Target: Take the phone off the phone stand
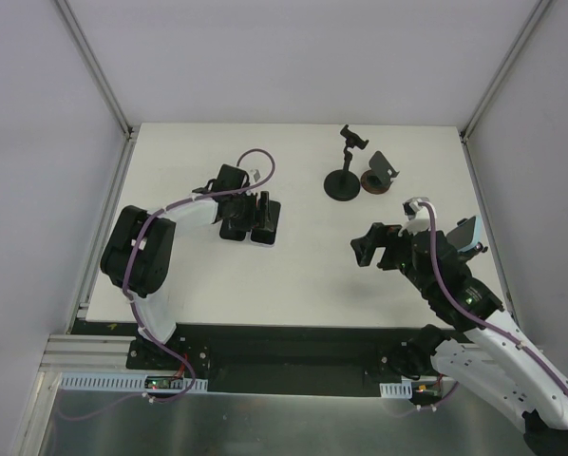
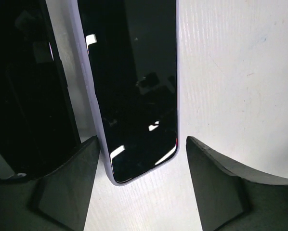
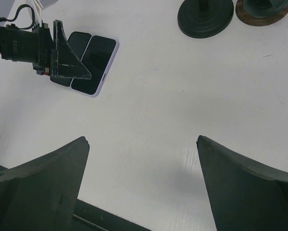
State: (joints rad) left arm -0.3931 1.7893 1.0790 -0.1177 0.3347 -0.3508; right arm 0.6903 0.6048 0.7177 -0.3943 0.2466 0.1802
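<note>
Two phones lie flat, side by side, on the table point(image 1: 312, 275) left of centre: a dark phone point(image 2: 23, 96) and the lilac phone point(image 2: 134, 86), screen up. So the lilac phone looks to be off the phone stand point(image 1: 344, 180) already. That stand sits well apart at the back, right of centre, clamp point(image 1: 353, 139) empty, beside a brown-based stand point(image 1: 377, 177).

Over the lilac phone's near end is the left gripper point(image 2: 141, 142), fingers apart, one on each side. One pad is right by the case edge and the other is clear of it, so it doesn't look like a squeeze. The phone's long axis runs straight out from between those fingers, so backing off along that line should clear it. Way further from the phones, the right gripper point(image 3: 143, 139) hovers spread wide over bare table.
</note>
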